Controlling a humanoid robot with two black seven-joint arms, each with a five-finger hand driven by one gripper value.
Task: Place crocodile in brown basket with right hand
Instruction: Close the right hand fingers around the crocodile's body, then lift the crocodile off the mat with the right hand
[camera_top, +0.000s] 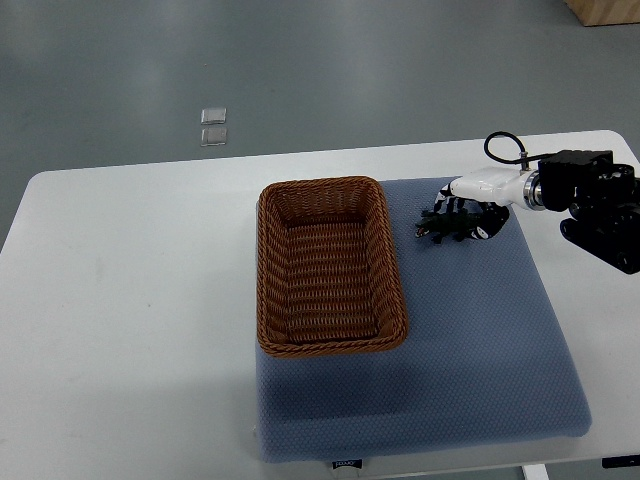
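Crocodile: you will find the crocodile (438, 229) on the blue-grey mat (480, 340), off the brown basket's far right corner, near it but not touching.
Long axis: it runs roughly left to right across the picture, one end pointing at the basket and the other tucked under the hand.
Fingers: the fingers (472, 214) seem curled down over the toy's right end and holding it. Treat that as likely only, since dark fingers against a dark toy blur together from up here.
Right hand: your right hand (478, 203) reaches in from the right edge, directly over the toy's outer end. It is the only hand in view.
Basket: the brown basket (392, 250) lies to the picture's left of the hand, its long side running near to far, and it looks empty.
Coming move: you need a lift and then a leftward carry over the basket's right wall. The toy's free end leads, so raise it enough to clear the rim.
Tabletop: the white tabletop (130, 300) carries the mat and basket.
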